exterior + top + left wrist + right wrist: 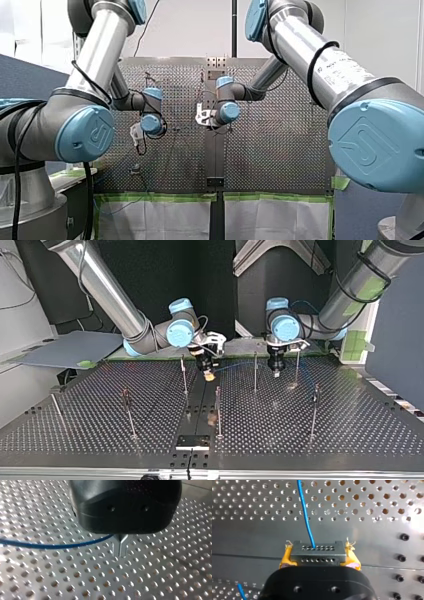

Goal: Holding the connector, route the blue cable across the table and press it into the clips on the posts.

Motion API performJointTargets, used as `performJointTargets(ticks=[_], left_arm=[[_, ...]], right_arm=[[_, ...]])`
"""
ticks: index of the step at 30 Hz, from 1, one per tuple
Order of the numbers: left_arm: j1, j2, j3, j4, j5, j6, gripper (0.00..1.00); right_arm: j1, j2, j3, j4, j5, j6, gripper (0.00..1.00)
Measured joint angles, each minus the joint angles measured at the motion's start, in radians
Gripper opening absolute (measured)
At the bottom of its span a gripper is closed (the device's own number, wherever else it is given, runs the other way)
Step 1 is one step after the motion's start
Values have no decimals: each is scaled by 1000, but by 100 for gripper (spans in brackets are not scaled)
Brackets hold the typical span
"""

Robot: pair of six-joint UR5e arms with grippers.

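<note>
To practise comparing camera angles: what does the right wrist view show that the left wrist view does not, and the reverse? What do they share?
Only the right wrist view: the connector, with its rows of small holes, clamped between the right hand's yellow pads.
Only the left wrist view: the left hand, its thin metal fingers closed where the cable reaches them.
Both: the blue cable running over the perforated table.

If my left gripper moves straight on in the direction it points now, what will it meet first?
Most likely the perforated table: the left gripper points down at it, nothing between. The blue cable runs off sideways from the jaws, not ahead.
</note>
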Motion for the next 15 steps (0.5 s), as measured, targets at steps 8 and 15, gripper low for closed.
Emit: performJointTargets(ticks=[8, 15], left_arm=[[16, -17, 32, -5, 8, -1, 0], [23, -17, 36, 2, 40, -8, 34]], right_arm=[[-5, 0, -7, 1, -1, 0, 0], [-14, 0, -8, 1, -1, 1, 0]])
